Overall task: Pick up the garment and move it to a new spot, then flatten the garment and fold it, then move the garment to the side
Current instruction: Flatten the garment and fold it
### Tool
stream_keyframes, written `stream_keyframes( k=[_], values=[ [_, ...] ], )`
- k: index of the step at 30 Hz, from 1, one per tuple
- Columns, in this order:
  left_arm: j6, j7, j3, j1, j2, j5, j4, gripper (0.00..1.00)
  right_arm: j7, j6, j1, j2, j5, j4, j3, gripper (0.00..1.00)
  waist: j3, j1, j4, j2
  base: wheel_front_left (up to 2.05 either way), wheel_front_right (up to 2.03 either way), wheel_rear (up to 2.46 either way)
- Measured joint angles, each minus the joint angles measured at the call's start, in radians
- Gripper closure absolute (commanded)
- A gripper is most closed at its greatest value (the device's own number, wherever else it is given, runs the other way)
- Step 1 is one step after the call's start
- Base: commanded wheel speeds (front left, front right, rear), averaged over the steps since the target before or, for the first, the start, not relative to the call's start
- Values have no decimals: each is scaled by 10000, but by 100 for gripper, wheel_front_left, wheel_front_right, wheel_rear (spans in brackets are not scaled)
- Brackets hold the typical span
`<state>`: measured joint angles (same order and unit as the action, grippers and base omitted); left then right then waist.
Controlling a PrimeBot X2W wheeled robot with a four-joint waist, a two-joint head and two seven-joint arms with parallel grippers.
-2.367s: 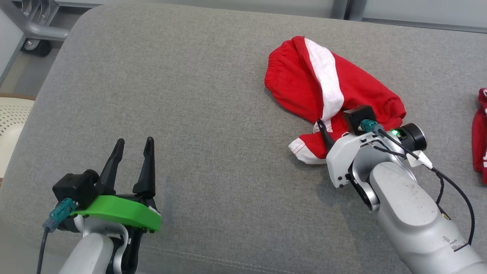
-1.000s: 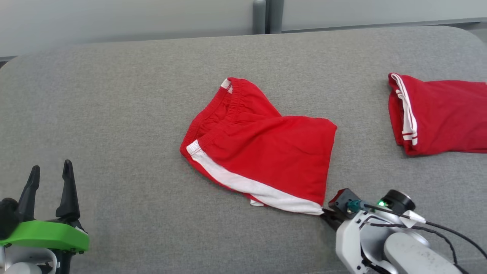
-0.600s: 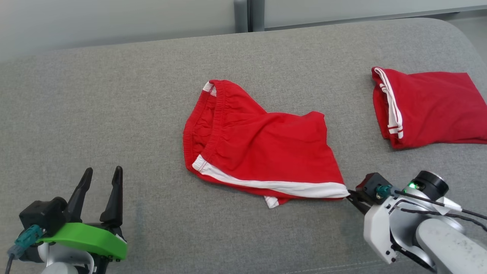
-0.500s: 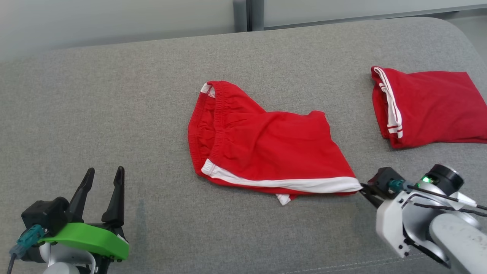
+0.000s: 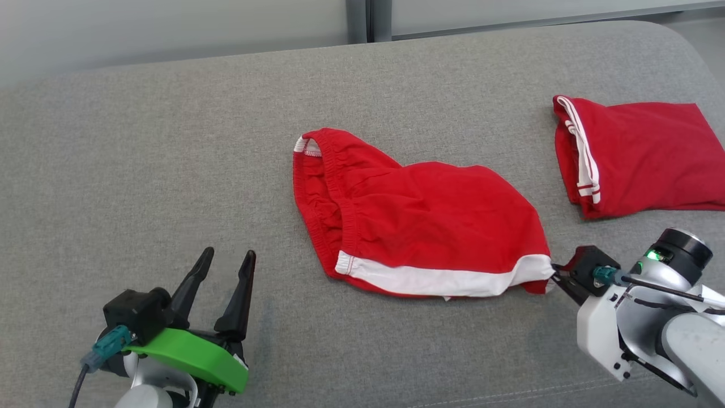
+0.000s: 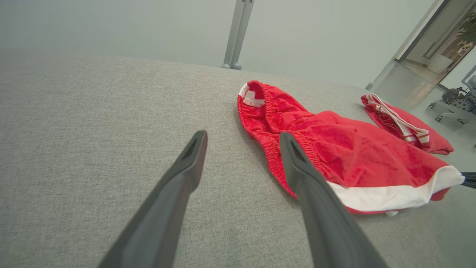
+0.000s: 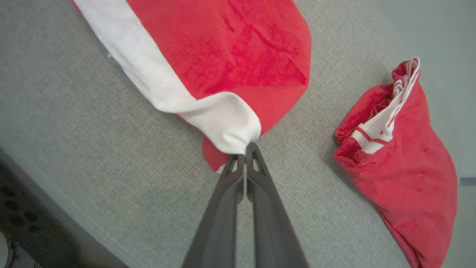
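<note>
**Desk:** Where's everything lying?

**Op:** Biggest first. The grey cushion (image 5: 170, 141) runs right across in front of me. The red shorts (image 5: 430, 221) lie near its middle, half spread, with the waistband (image 5: 317, 187) bunched on my left. A 2nd red garment (image 5: 640, 158) sits folded, well apart on the right. My right gripper (image 7: 245, 149) is clenched on the shorts' hem corner, at the end of the white band (image 5: 430, 280). My left gripper (image 5: 224, 272) hovers at the front left, fingers spread wide and holding nothing.

**Desk:** So how do you flatten them?

**Op:** I'd call this the drag-out. I want to pull low and level, away from the waistband, so the cushion's drag draws out the wrinkles. If I lift too high, I expect the leg to tuck under. After that I'd bring the left gripper onto the waistband end, so that 2 holds share the tension.

**Desk:** Surface? Room?

**Op:** It's woven grey fabric, grippy by my judgement, so it should suit dragging. Behind it there's a pale wall with 1 grey post (image 5: 358, 20). My left wrist view catches an opening far right, too small to read.
</note>
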<state>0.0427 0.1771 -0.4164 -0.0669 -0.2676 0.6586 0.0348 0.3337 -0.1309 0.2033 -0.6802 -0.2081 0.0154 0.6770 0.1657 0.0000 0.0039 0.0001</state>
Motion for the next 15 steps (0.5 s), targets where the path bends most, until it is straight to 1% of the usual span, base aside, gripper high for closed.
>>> stream_keyframes(
  k=[1,2,3,11,15],
  values=[
    [0,0,-31,-6,46,-36,-48,0,0,0,0,6,-52,119,96,38,16,0,-8,0,0,0,0],
    [0,0,-61,-4,69,-36,-59,0,0,0,-1,29,-65,217,174,21,35,0,-27,0,0,0,0],
    [2,-2,-86,-5,82,-38,-58,0,-15,0,-10,71,-81,299,203,0,55,0,-52,0,0,0,0],
    [-84,-92,-443,-6,245,-219,-59,0,-178,21,-107,188,-380,941,-10,0,187,0,-418,0,0,0,0],
    [-113,-104,-591,-24,265,-263,-121,0,-194,301,-463,190,-554,1141,-253,0,218,0,-661,0,0,0,0]
  ],
)
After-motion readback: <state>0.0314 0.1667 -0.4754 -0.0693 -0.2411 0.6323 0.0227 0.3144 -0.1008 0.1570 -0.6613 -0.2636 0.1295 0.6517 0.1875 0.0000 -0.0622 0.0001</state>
